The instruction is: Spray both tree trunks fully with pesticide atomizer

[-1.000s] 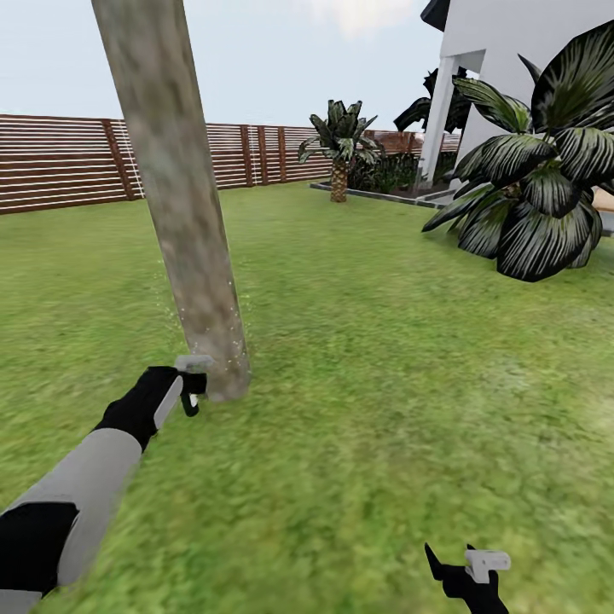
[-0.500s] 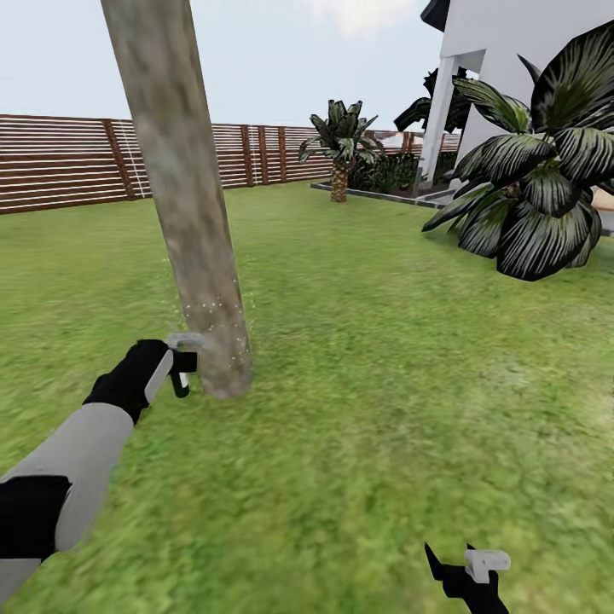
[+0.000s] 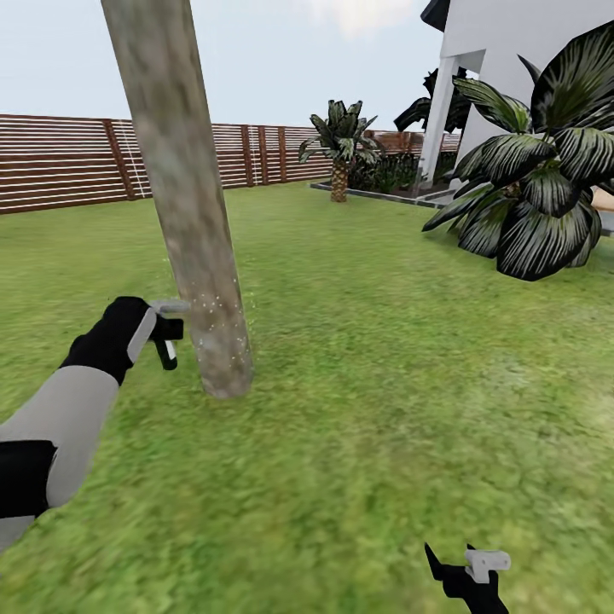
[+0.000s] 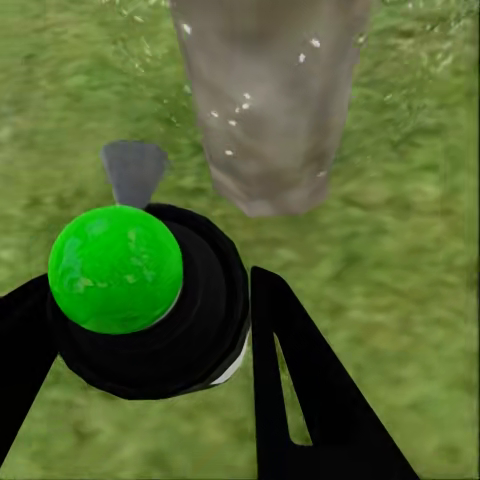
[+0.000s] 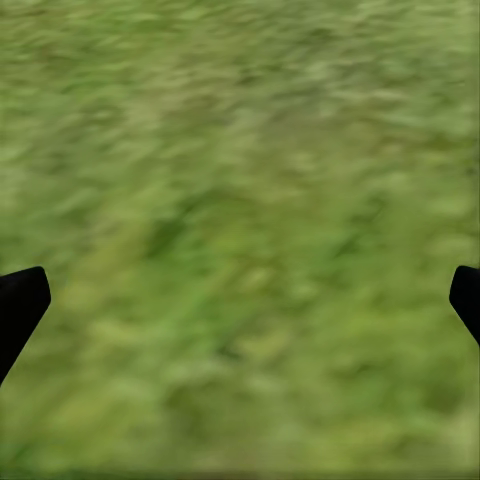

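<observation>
Clamped between the black fingers of the left gripper (image 4: 150,340), the pesticide atomizer (image 4: 140,295) with its black body, bright green round cap and grey nozzle is pointing at the base of the thick, mottled grey-tan tree trunk (image 3: 183,205) and sitting just beside it, not touching. From the head view the left gripper (image 3: 166,328) is hanging beside the low part of that trunk. The green grass lawn (image 3: 384,384) is spreading across the whole ground, and a brown horizontal-slat wooden fence (image 3: 60,162) is running along its far edge. A broad-leaved dark bush (image 3: 537,188) is standing at the right, by a white building (image 3: 512,51); a small palm (image 3: 341,145) is growing farther back (well apart from the trunk). Fine pale yellowish-white specks of pesticide (image 3: 213,311) are dotting the lower bark. The right gripper (image 3: 469,576) is hanging low over the grass, its black fingertips (image 5: 22,305) standing wide apart with nothing between them.
</observation>
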Robot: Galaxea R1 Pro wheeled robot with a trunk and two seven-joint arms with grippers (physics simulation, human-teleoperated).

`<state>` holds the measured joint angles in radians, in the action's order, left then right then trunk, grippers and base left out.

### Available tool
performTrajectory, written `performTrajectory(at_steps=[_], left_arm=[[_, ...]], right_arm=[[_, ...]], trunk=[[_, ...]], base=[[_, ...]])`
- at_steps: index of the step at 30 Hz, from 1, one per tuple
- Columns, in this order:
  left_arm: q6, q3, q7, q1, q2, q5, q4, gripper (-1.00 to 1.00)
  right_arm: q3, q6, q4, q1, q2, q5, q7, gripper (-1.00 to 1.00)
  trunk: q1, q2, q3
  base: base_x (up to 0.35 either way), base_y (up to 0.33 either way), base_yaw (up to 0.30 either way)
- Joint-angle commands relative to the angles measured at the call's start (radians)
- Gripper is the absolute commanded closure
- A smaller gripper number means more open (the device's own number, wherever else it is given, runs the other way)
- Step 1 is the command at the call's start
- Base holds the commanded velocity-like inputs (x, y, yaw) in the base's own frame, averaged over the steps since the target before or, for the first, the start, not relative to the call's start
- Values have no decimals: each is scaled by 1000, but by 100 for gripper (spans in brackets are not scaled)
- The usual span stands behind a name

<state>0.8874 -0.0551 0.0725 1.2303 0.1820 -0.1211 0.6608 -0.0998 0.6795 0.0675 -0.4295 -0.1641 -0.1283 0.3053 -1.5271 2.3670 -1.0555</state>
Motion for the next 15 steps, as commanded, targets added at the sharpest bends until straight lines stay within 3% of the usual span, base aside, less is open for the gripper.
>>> performTrajectory(at_steps=[1,4,10,15], left_arm=[[39,0,0,12,-18,8,19,100],[79,0,-2,31,-26,8,58,100],[84,1,-3,25,22,11,64,100],[82,-5,-2,17,18,9,65,100]], right_arm=[[0,0,0,0,0,1,0,-100],[0,0,0,0,0,0,0,-100],[0,0,0,0,0,1,0,-100],[0,0,0,0,0,1,0,-100]], trunk=[[0,0,0],[0,0,0],[0,0,0],[0,0,0]], base=[[0,0,0],[0,0,0],[0,0,0],[0,-61,0]])
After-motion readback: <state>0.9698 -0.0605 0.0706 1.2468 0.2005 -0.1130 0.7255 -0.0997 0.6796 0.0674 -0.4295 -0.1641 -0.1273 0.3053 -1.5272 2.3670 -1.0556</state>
